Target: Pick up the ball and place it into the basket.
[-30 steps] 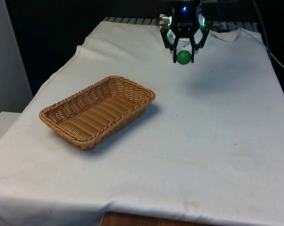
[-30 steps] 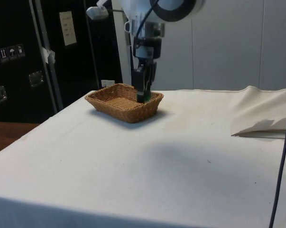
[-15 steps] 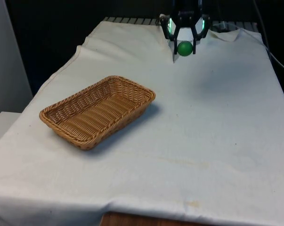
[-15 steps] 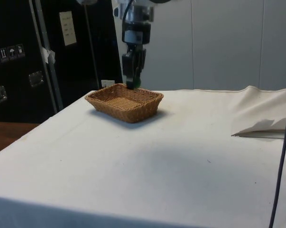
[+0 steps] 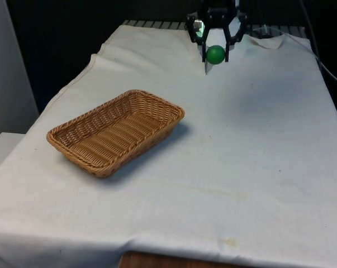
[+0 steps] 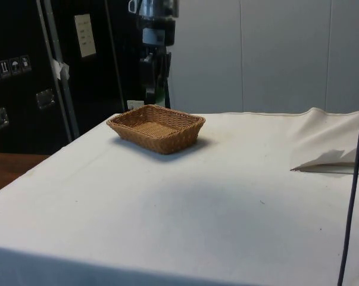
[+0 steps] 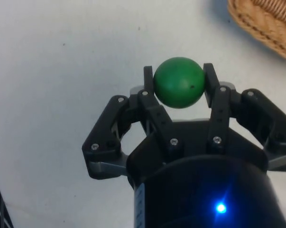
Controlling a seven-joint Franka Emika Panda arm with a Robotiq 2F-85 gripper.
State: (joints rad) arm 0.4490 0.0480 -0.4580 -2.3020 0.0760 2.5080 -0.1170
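With the carry step in hand, read the front view from its left to its right: the woven basket (image 5: pixel 117 133) sits on the white-clothed bench (image 5: pixel 257 167) toward the front view's left, its long axis running diagonally and its inside bare, while the claw (image 5: pixel 215 52) hangs well above the cloth near the bench's far end, toward the front view's right of the basket and well apart from it. Between its two fingertips (image 7: pixel 210 84) sits the green ball (image 5: pixel 216 54), clamped on opposite sides at about its widest girth, as the wrist view confirms (image 7: pixel 179 82); a corner of the basket rim (image 7: pixel 263 23) shows beyond the ball there. From the side view, the basket (image 6: pixel 156 127) stands at the bench's far corner and the claw (image 6: pixel 148 89) hangs above and in front of its rim against the dark cabinets (image 6: pixel 24 65). To do this step well, the judgement is that the grip should be kept firm and unchanged during travel, since a smooth sphere held only at two small contact patches could roll out if the fingers relax or the arm jerks. Height appears ample to clear the rim, so the travel can be level toward the basket's middle rather than its near edge. Release is best made low over the floor of the basket, because a ball dropped from height may bounce over the shallow wall.
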